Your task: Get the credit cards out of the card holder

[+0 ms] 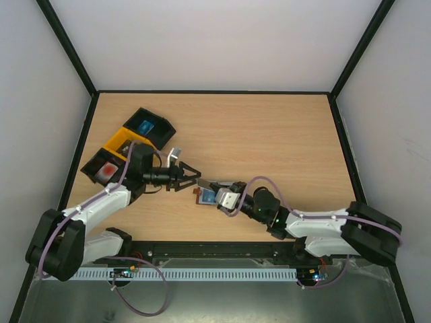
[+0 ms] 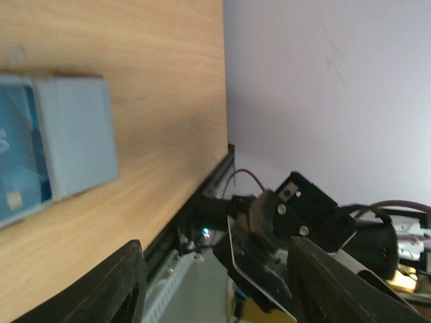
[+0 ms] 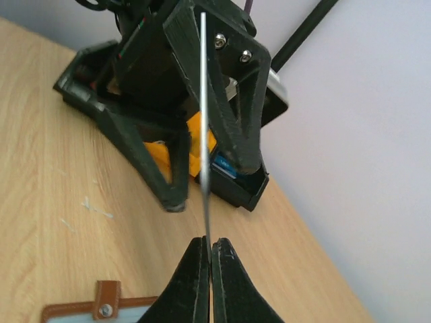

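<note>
The card holder [image 1: 204, 196] lies open on the table, brown outside with grey-blue pockets [image 2: 74, 134]; a blue card [image 2: 20, 158] sits in its left side. Its brown tab [image 3: 102, 306] shows just below my right gripper [image 3: 210, 243]. That gripper [image 1: 217, 189] is shut on a thin dark grey credit card [image 3: 204, 121], held upright and edge-on above the holder; its dark face [image 2: 259, 259] shows in the left wrist view. My left gripper [image 1: 192, 178] stands open right in front of the card, its fingers [image 2: 128, 282] on either side of it without touching.
A yellow bin [image 1: 123, 142] sits at the back left between two black bins. One black bin [image 1: 151, 125] holds a blue card, the other [image 1: 102, 173] a red one. The black wall frame [image 1: 87, 128] runs close behind them.
</note>
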Motion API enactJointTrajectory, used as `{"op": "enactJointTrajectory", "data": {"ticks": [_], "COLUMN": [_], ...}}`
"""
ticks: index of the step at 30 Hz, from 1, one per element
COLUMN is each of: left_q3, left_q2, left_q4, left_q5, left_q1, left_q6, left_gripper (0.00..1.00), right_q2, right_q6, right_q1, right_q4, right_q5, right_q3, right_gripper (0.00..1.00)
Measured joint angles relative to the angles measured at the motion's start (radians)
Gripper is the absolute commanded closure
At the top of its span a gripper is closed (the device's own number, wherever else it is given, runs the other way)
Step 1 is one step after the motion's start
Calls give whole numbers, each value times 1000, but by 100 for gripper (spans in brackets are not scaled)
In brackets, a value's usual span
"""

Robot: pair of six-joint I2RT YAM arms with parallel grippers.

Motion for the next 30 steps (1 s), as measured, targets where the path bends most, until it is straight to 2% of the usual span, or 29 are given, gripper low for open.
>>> {"op": "enactJointTrajectory", "data": {"ticks": [4, 10, 13, 16, 19, 30], "left_q3": [108, 123, 187, 298, 345, 346], "left_q2": [-29, -126, -124, -77, -86, -126], "left_q4": [-181, -243, -357, -490, -574, -666], "left_q5": [-57, -89, -54, -43, -53, -117], "left_q1": [34, 66, 66, 49, 19, -192], "left_q6": [195, 323, 439, 591, 696, 741], "left_gripper": [44, 41, 46, 46, 46, 54], "right_q2": [-108, -145, -146, -146, -142, -45], "right_q6": [230, 571, 711, 809, 892, 1118], "right_q1": [1, 1, 1, 1, 0, -122], "right_q4": [-139, -363, -458, -512, -550, -597], "right_q5": [-2, -77, -152, -233, -344, -735], "right_q3": [28, 84, 91, 91, 95, 159], "right_gripper": [98, 98, 98, 98, 98, 98]}}
